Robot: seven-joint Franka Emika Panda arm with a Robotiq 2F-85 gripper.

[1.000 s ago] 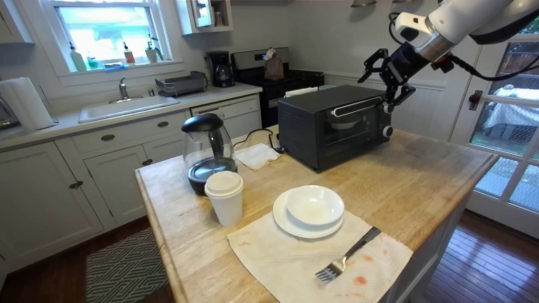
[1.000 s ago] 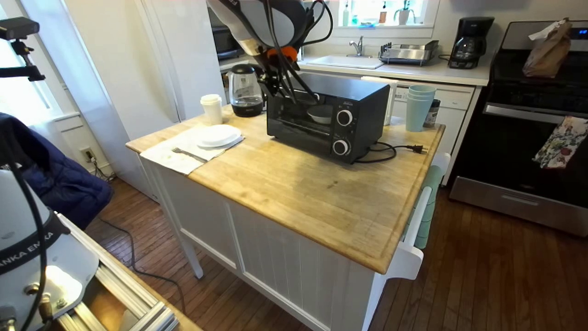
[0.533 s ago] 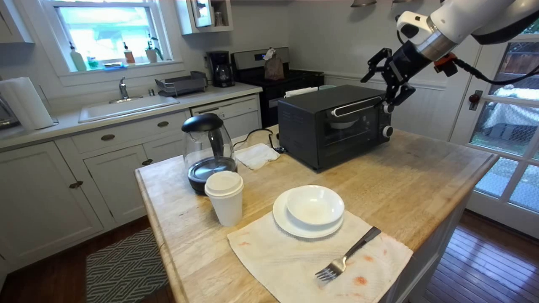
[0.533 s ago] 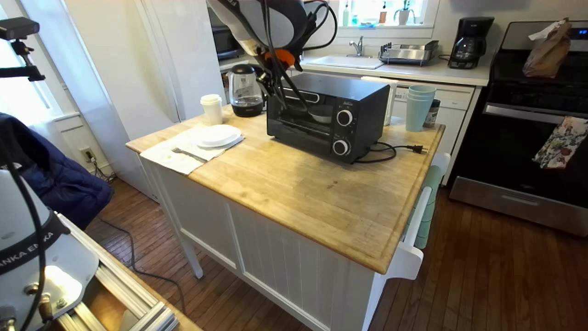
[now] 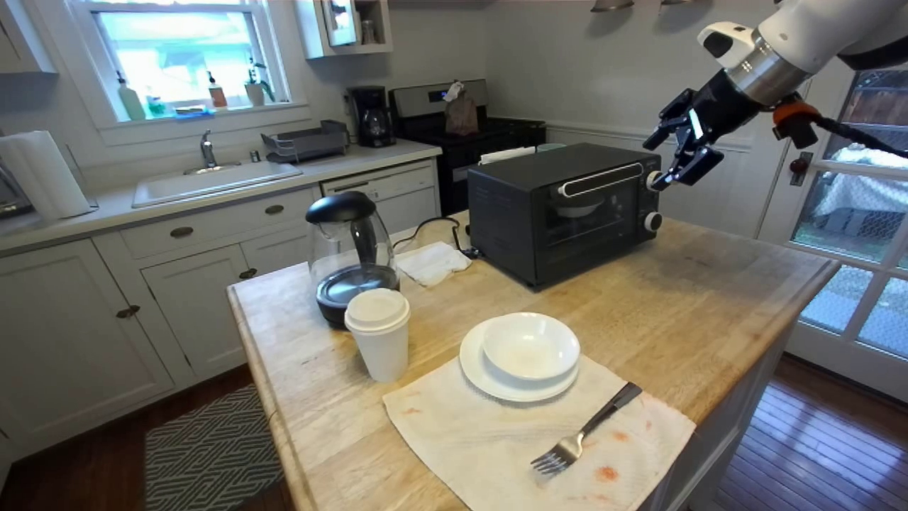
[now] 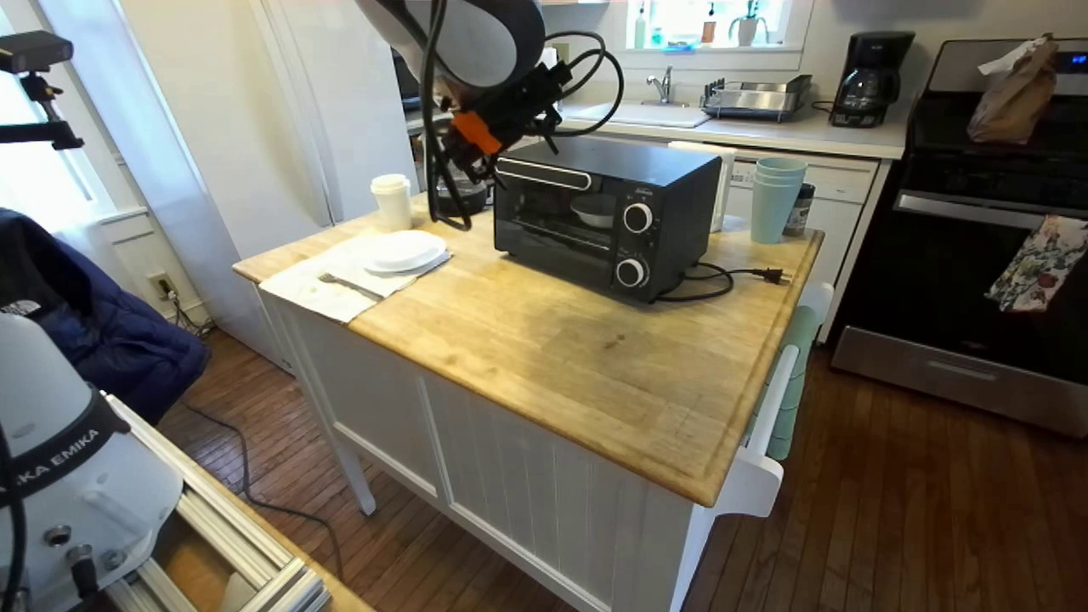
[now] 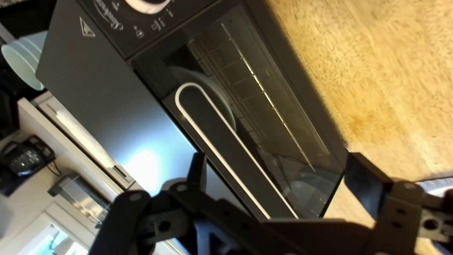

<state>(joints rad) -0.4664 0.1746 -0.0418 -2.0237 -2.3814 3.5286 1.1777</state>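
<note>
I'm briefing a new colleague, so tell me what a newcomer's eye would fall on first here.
First, the black oven on the wooden island, a pale dish showing inside it. Next, the gripper, its jaws open near the oven's handle. Then the white bowl on its plate, set partly over a red-spotted mat with a fork lying on that mat.

Cannot see the upper knob [image 7: 148, 7] of the toaster oven [image 6: 616, 238] whole, cut off by the wrist view's top edge, nor tell the contents of the bowl [image 6: 593, 212] inside, too dim. In an exterior view, can trace little but the base of the glass kettle [image 6: 478, 200] near the tabletop's [image 6: 552, 357] far edge, hidden above by the arm [image 6: 476, 51].
</note>
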